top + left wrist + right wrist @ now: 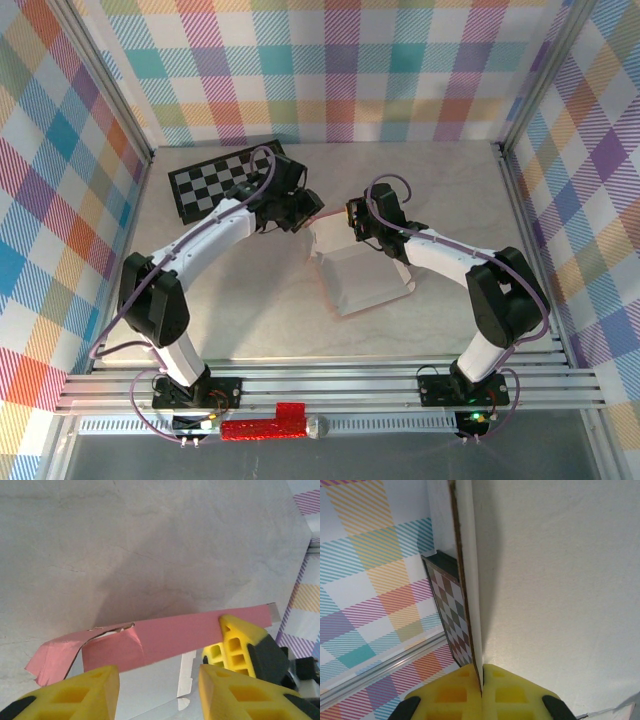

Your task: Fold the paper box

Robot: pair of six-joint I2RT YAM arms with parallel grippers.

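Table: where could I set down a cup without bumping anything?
Free: far right, between paper box and wall; the near strip before the arm bases. Crowded: centre, where left hand and right hand meet the box; checkerboard far left.

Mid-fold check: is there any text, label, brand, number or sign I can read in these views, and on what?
None readable. The paper box is plain pink and white, the checkerboard carries only squares, and the red strip at the near edge of the top view shows no legible mark.
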